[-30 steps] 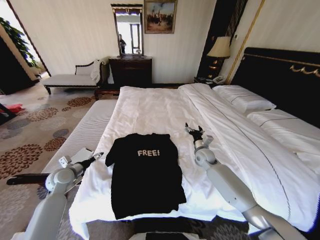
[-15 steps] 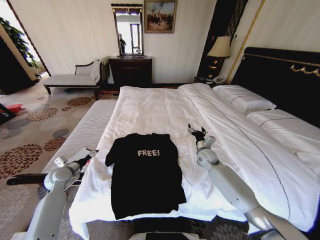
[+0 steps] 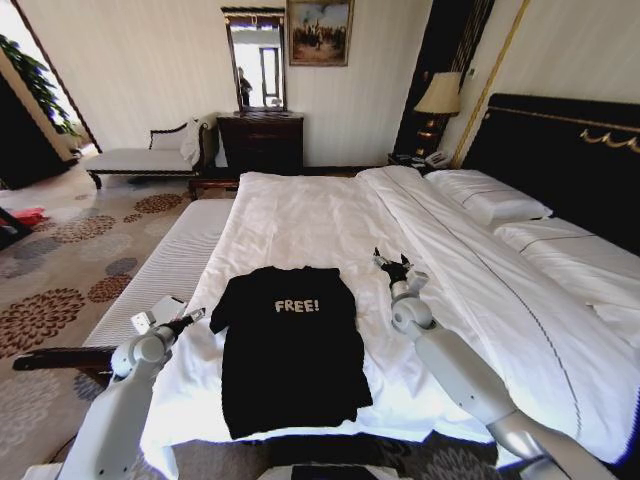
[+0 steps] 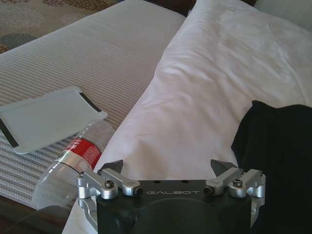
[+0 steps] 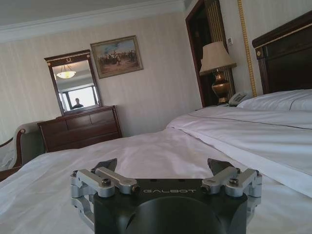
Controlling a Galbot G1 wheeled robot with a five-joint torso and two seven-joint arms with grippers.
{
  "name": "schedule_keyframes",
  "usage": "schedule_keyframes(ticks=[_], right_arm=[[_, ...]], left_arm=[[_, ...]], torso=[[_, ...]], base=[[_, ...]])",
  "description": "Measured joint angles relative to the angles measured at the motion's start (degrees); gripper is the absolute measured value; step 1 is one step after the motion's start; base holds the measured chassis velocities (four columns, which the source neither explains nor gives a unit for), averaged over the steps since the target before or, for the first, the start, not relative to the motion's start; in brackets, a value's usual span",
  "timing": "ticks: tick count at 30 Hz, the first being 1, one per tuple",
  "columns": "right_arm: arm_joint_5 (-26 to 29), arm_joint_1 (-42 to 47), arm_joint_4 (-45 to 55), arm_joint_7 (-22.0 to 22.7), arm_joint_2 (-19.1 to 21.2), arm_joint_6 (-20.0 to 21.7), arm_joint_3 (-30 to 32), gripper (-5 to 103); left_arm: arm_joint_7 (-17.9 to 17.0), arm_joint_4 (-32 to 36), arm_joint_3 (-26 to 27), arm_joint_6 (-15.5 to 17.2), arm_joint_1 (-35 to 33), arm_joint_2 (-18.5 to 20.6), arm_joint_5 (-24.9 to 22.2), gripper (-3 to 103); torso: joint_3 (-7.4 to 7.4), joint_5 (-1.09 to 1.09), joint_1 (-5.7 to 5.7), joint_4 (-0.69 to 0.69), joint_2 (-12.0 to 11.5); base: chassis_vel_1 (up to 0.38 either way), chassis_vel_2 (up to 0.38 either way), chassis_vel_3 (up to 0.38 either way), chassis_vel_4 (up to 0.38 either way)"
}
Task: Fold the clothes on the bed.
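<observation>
The clothes are one black T-shirt [image 3: 290,350] with white "FREE!" print, lying flat near the front edge of the bed [image 3: 300,215], which has a white duvet. My left gripper [image 3: 192,318] hovers open just beyond the shirt's left sleeve, at the bed's left edge. In the left wrist view, the left gripper [image 4: 167,165] has spread jaws with nothing between them, and the shirt [image 4: 278,146] lies to one side. My right gripper [image 3: 393,263] is open above the duvet, to the right of the shirt's right shoulder. The right wrist view shows the right gripper [image 5: 163,165] holding nothing.
A striped bench [image 3: 170,265] runs along the bed's left side, carrying a plastic bottle [image 4: 73,163] and a white tray [image 4: 44,117]. Pillows [image 3: 490,195] and a dark headboard [image 3: 570,150] are on the right. A dresser [image 3: 262,140], chaise [image 3: 145,155] and lamp [image 3: 438,98] line the far wall.
The left arm drew back to the left, then came in again toward the shirt's left sleeve. The right gripper shifted slightly right. The shirt has not moved.
</observation>
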State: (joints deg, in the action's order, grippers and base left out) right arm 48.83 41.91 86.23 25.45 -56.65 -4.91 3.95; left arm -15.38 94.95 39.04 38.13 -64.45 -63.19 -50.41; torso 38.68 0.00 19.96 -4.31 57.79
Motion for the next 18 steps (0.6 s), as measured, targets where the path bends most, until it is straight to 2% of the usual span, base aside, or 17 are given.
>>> schedule_keyframes(ticks=[11,18], right_arm=[[0.04,-0.13,-0.77,0.45,-0.09,0.25,0.05,100],[-0.27,-0.34,-1.38,0.64,-0.63,0.25,-0.47,100]], left_arm=[[-1.17,5.48,-4.56,1.25,0.34,-0.63,-1.29,100],[-2.14,5.30,-7.60,1.90,2.15,-2.46,-0.95,100]], torso=[[0.00,0.01,0.00,0.00,0.00],[0.00,0.00,0.00,0.00,0.00]], base=[[0.000,0.000,0.000,0.000],[0.000,0.000,0.000,0.000]])
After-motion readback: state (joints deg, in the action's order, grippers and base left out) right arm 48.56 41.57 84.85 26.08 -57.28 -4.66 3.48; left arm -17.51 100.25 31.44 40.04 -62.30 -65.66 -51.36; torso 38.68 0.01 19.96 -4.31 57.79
